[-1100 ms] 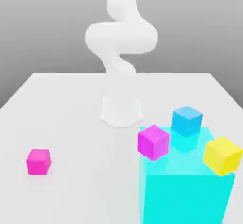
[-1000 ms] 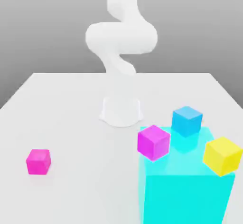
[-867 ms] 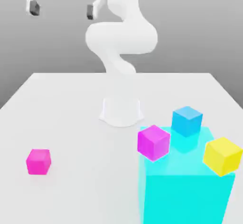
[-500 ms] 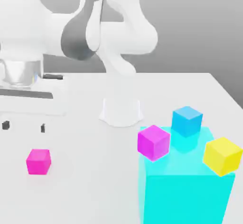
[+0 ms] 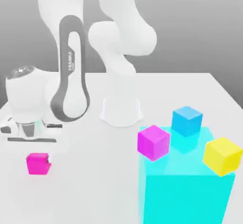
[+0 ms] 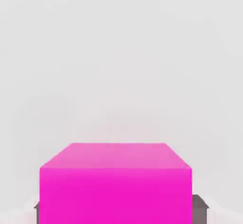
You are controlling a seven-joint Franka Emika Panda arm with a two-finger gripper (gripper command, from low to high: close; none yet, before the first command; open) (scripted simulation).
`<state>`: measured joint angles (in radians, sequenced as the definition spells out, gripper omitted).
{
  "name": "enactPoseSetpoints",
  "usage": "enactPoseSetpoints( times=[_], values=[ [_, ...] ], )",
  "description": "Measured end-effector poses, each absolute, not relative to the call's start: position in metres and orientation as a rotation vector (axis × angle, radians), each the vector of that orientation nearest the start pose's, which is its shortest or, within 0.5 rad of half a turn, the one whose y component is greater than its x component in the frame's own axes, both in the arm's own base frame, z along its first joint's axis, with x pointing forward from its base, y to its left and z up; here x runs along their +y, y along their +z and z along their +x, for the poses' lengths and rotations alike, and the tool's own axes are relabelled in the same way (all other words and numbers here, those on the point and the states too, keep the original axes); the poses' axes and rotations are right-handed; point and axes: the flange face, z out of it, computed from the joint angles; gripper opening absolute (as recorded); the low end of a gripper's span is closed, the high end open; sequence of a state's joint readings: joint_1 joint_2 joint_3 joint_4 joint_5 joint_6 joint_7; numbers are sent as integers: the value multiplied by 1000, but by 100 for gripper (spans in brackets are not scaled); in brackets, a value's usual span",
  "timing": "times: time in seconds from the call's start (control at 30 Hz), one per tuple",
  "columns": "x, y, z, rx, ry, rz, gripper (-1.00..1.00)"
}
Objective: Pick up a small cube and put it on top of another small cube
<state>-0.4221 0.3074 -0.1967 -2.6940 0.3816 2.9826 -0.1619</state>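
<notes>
Four small cubes show in the exterior view: the hot-pink cube (image 5: 37,163) on the table (image 5: 85,189) at lower left, with the gripper (image 5: 37,157) clamped on it; a violet cube (image 5: 153,142), blue cube (image 5: 187,120) and yellow cube (image 5: 222,156) at lower right. The hand view shows dark fingers (image 6: 201,208) pressed against the hot-pink cube (image 6: 116,182).

In the hand view we lose the hot-pink cube's (image 6: 116,185) base below the bottom edge. In the exterior view, lower right, the big cyan block (image 5: 187,194) runs off the bottom, and the arm (image 5: 71,66) is cut off at the top.
</notes>
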Motion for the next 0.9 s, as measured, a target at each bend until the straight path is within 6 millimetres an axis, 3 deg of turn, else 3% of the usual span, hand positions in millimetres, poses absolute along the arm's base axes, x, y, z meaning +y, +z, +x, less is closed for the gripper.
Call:
enactPoseSetpoints(
  times=[0.07,0.27,0.37,0.47,0.67,0.9],
  values=[
    [-255,136,299,1260,2,-2878,-100],
    [-255,190,300,1258,1,-2878,-100],
    [-263,200,321,1235,38,-2882,-100],
    [-253,214,363,1182,70,-2888,-100],
    [-191,260,453,1033,131,-2897,-100],
    [-73,326,531,821,225,-2908,-100]
  ],
)
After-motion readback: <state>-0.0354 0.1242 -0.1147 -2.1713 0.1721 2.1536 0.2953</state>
